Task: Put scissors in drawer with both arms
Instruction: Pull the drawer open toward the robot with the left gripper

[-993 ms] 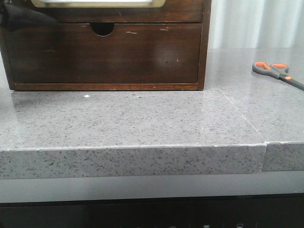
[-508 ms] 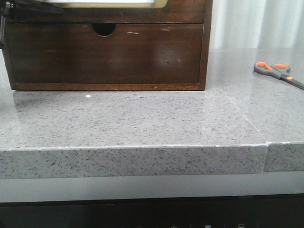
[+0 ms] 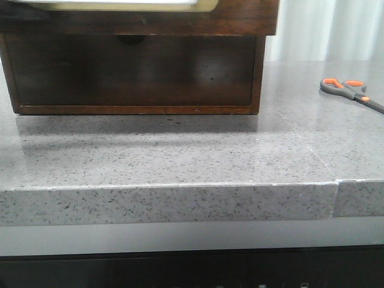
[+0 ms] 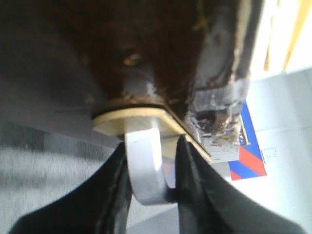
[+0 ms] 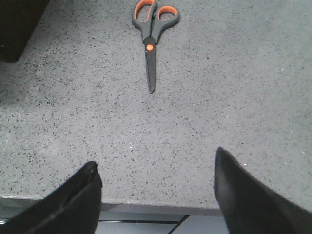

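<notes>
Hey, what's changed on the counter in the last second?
The upper dark brown wooden drawer has slid out toward the camera and now shades the notched front below. The left gripper is shut on a flat white tab. The orange-and-grey scissors stayed put, with the right gripper open.

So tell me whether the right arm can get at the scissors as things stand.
Probably yes. The scissors lie flat and closed on bare countertop, ahead of the open right gripper, with nothing between them. The cabinet corner sits well off to one side. Actual reach can't be judged from these views.
</notes>
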